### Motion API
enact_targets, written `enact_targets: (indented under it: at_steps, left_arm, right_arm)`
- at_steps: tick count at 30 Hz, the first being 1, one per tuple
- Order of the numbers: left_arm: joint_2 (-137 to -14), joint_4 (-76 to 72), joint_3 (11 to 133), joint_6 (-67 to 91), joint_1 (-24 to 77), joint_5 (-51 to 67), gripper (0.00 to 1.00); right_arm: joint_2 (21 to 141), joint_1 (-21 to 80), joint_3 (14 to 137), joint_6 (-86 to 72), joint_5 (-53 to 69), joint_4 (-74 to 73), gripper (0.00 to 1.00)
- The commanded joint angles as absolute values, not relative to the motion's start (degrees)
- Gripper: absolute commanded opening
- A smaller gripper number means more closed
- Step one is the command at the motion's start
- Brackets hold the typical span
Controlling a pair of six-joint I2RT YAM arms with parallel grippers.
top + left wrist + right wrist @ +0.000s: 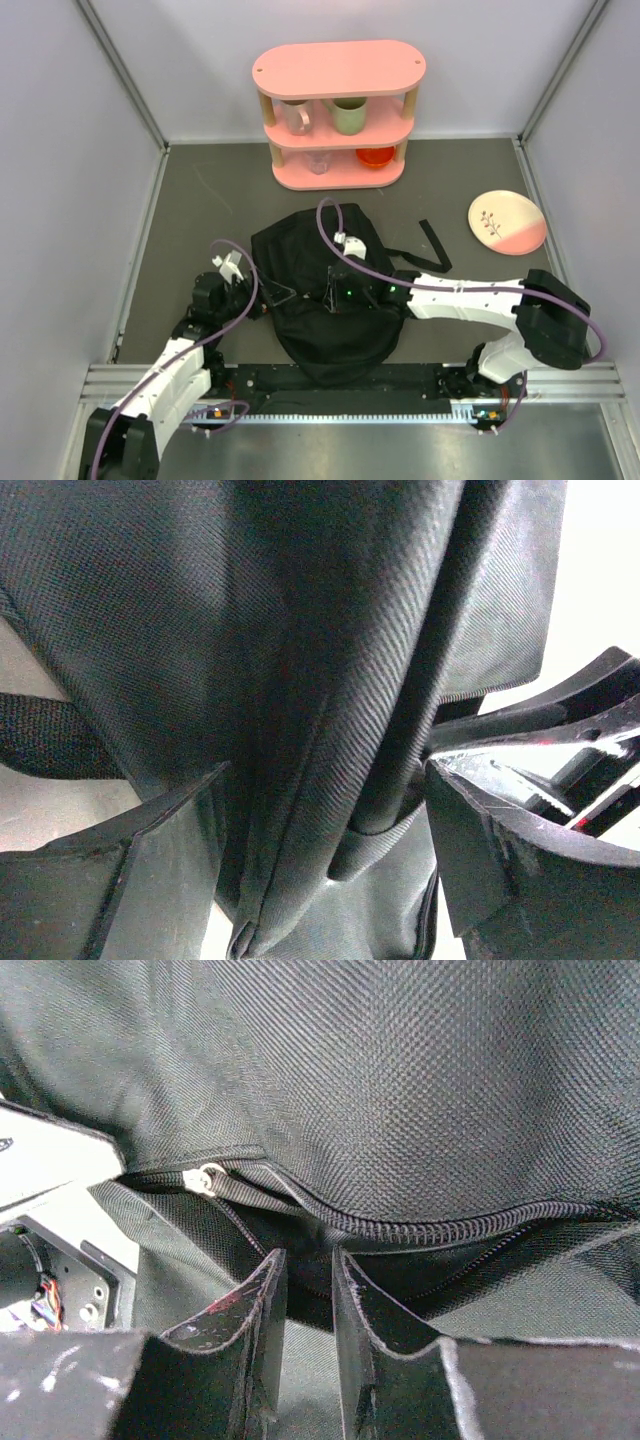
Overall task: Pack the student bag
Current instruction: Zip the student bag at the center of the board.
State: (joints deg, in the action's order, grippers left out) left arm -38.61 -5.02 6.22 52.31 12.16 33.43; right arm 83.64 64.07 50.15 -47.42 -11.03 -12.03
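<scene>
Squarely in the middle of the grey table (190,200) lies the student bag (320,335), a slumped black heap just ahead of the two arm bases, with both arms reaching into it. Up close its weave fills the left wrist view (200,610) and the right wrist view (420,1080).

The left gripper (263,293) comes in at the bag's left edge. Its fingers (150,870) stand fairly wide apart, and a thick fold of the fabric is bunched between them from pad to pad, so the left gripper (325,780) has hold of the bag there.

The right gripper (333,292) sits on top of the bag near its middle. From its wrist, the right gripper (308,1257) has its fingers (250,1310) drawn almost together, a thin slit left between them, the tips at the mouth of a parted zip (430,1225). A silver slider (210,1178) sits to the left. Whether they pinch any cloth, I cannot tell.

A loose black strap (432,240) trails from the bag's right side. Beyond it a cream and pink plate (507,222) lies flat. At the far wall stands a pink shelf (340,68) holding a pink mug (297,117), a green mug (349,115), a clear glass (318,162) and an orange bowl (376,156).
</scene>
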Motion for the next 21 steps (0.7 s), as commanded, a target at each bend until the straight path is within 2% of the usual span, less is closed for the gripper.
enact_targets:
  at_steps: [1,9,15,16,19,21]
  left_arm:
    - [-40.2,-15.0,4.2,55.8,12.6,33.7,0.80]
    - [-39.4,-22.9,3.9,59.2,13.4,35.7,0.81]
    - [-39.9,-21.8,5.2,59.2,16.2,33.7,0.80]
    - [-41.5,-22.1,4.9,59.2,16.7,33.1,0.79]
    - [-44.5,-25.6,2.8,60.0,19.2,30.8,0.65]
    - [-46.7,-28.8,0.9,62.0,20.6,30.1,0.49]
  right_arm:
    - [83.8,65.7,47.7,-51.3,-9.3,-13.1,0.24]
    - [84.9,65.9,47.6,-54.2,-11.6,-11.9,0.26]
    - [87.9,68.2,50.0,-52.6,-13.5,-12.0,0.25]
    - [88.0,68.5,50.3,-52.1,-13.9,-12.0,0.25]
    - [88.2,69.2,50.4,-51.9,-14.7,-12.3,0.24]
    - [88.2,70.0,50.4,-51.2,-15.9,-12.6,0.23]
